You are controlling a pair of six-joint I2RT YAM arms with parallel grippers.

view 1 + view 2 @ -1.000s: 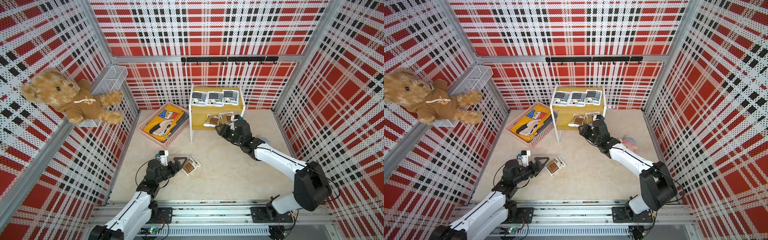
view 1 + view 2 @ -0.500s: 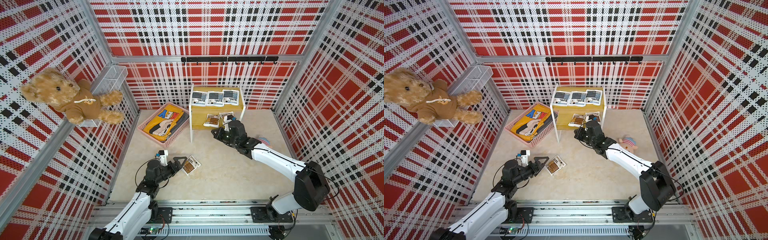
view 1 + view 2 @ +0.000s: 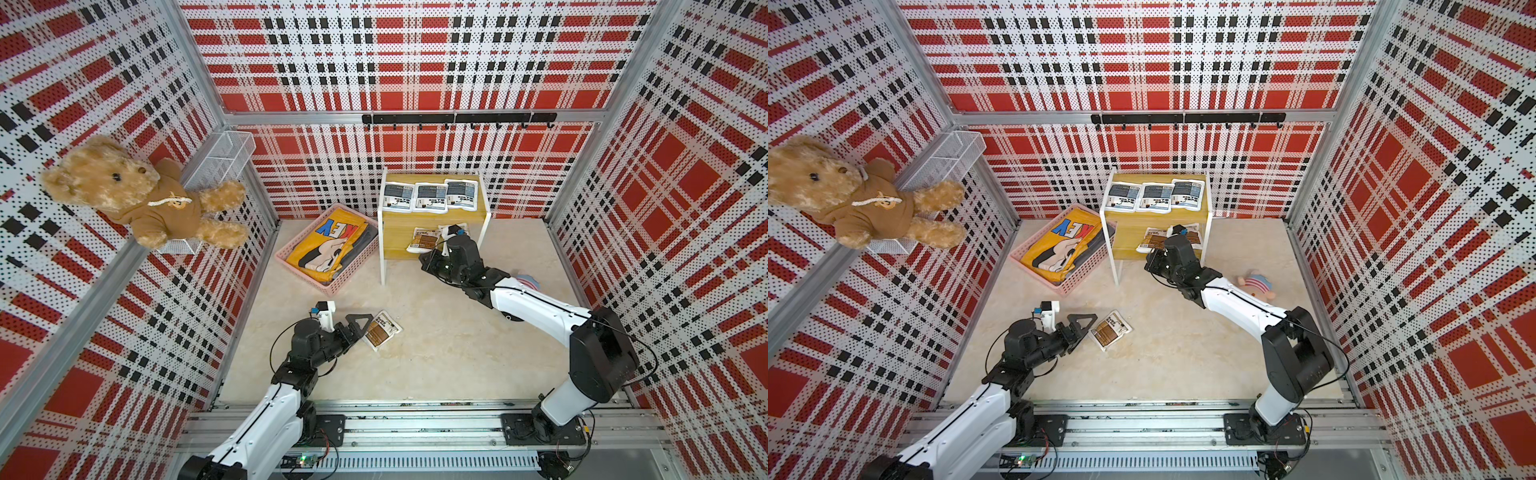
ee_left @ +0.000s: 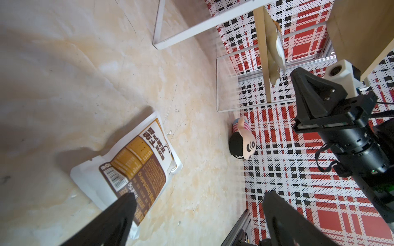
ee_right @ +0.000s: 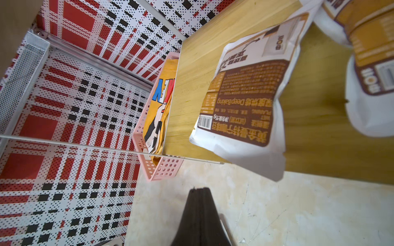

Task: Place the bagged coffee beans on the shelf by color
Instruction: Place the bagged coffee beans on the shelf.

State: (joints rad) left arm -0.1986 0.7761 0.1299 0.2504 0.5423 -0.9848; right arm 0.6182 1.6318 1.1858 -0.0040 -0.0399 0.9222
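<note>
Finds left gripper [image 3: 362, 329] spread wide, empty, tips just beside a brown pouch [image 3: 380, 329] flat on the floor. Finds right gripper [image 5: 199, 190] pinched shut on nothing, just off the shelf [image 3: 432, 220] lower board. Counts two brown pouches [image 3: 424, 240] there, three grey-blue pouches [image 3: 430, 196] on top.

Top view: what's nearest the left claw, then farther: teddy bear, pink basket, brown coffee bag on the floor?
1. brown coffee bag, floor, beside the left claw
2. pink basket, farther back
3. teddy bear, high up at the side

Grey-blue bags [image 3: 430, 197] atop shelf [image 3: 395, 237]; brown bag [image 3: 380, 329] flat on floor.
</note>
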